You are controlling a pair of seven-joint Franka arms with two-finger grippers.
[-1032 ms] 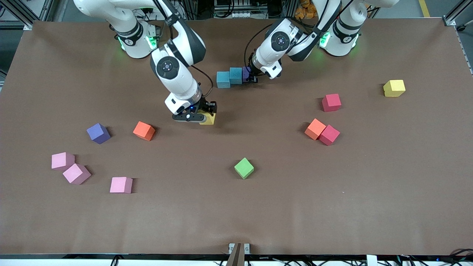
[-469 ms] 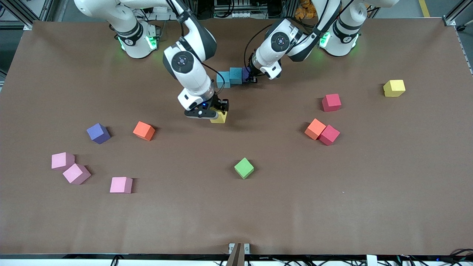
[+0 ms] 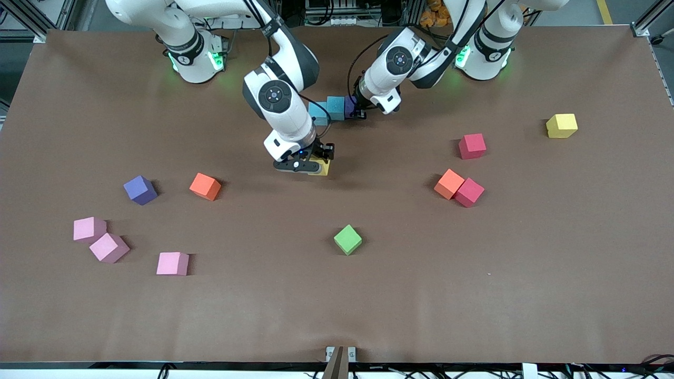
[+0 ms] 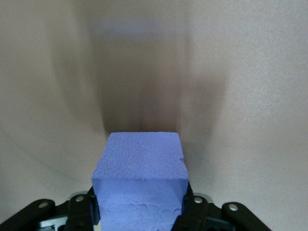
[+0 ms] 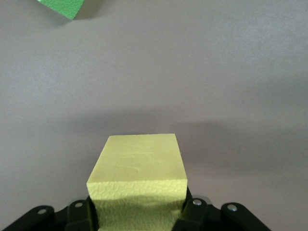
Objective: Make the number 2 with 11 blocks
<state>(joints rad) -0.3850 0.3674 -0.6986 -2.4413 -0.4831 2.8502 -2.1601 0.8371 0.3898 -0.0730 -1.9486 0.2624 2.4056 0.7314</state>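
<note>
My right gripper [image 3: 315, 159] is shut on a yellow block [image 3: 322, 168], low over the table, near two light blue blocks [image 3: 326, 111] that stand side by side. In the right wrist view the yellow block [image 5: 137, 178] fills the gap between the fingers of the right gripper [image 5: 139, 214]. My left gripper [image 3: 359, 109] is shut on a purple block [image 3: 349, 106] that stands against the light blue pair on the side toward the left arm's end. In the left wrist view the purple block [image 4: 140, 183] sits between the fingers of the left gripper [image 4: 140, 214].
Loose blocks lie around: purple [image 3: 140, 189], orange [image 3: 205, 186], three pink [image 3: 109, 247], green [image 3: 347, 239], which also shows in the right wrist view [image 5: 62, 7], orange [image 3: 449, 183] touching red [image 3: 469, 192], red [image 3: 472, 146], yellow [image 3: 562, 126].
My right gripper has carried the yellow block toward the left arm's end, closer to the light blue blocks. The left arm has not moved.
</note>
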